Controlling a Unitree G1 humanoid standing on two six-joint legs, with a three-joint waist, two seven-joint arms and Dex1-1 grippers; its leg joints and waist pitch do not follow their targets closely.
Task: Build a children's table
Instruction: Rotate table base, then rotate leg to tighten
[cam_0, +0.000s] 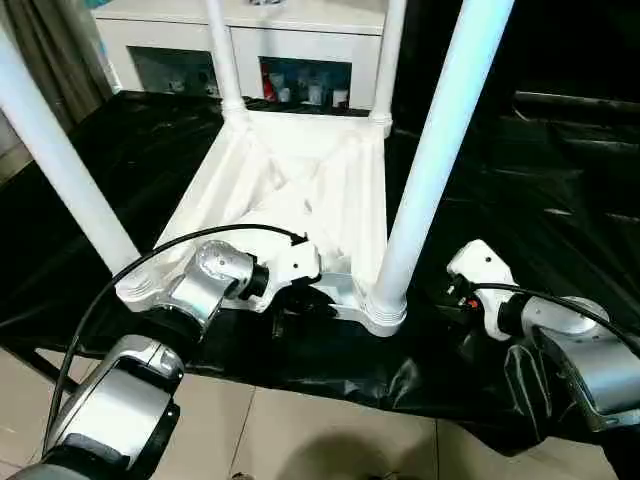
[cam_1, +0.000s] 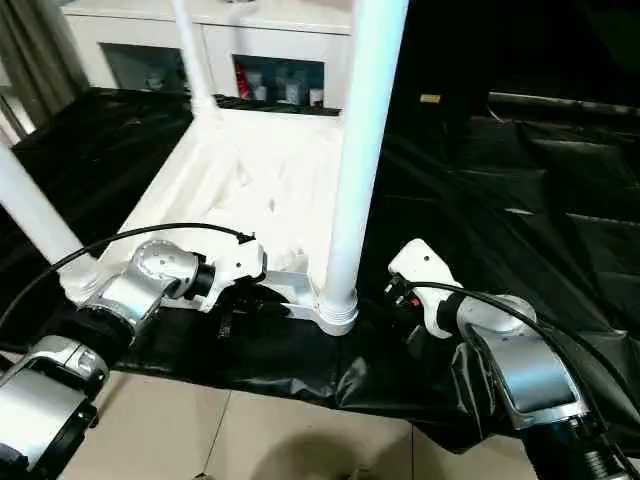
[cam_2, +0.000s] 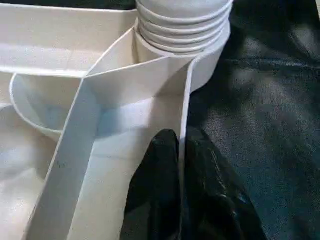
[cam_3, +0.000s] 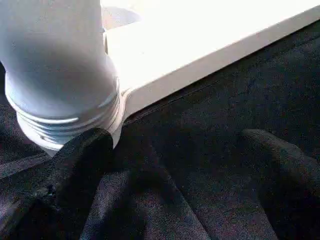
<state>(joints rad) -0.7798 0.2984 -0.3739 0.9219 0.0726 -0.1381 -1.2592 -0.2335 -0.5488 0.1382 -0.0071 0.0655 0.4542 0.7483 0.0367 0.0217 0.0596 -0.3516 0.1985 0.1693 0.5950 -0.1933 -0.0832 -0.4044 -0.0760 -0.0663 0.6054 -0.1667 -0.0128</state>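
1. Lying upside down on a black sheet (cam_0: 560, 200), the children's table (cam_0: 290, 190) has all four legs socketed, pointing up.
2. Left gripper (cam_2: 181, 165): fingers pinched shut on the table's near rim wall.
3. Right gripper (cam_3: 175, 165): jaws wide apart, empty, beside the near-right leg (cam_0: 430, 160).

table top (cam_0: 300, 190): white plastic, smooth, faintly glossy ribs
legs (cam_0: 440, 150): smooth white plastic tubes with a soft sheen
sheet (cam_0: 540, 200) under the table top: black plastic film, glossy, wrinkled
forearms (cam_0: 215, 275): brushed silver metal
gripper fingers (cam_2: 155, 190): black, matt
floor (cam_0: 300, 440): pale glossy tiles
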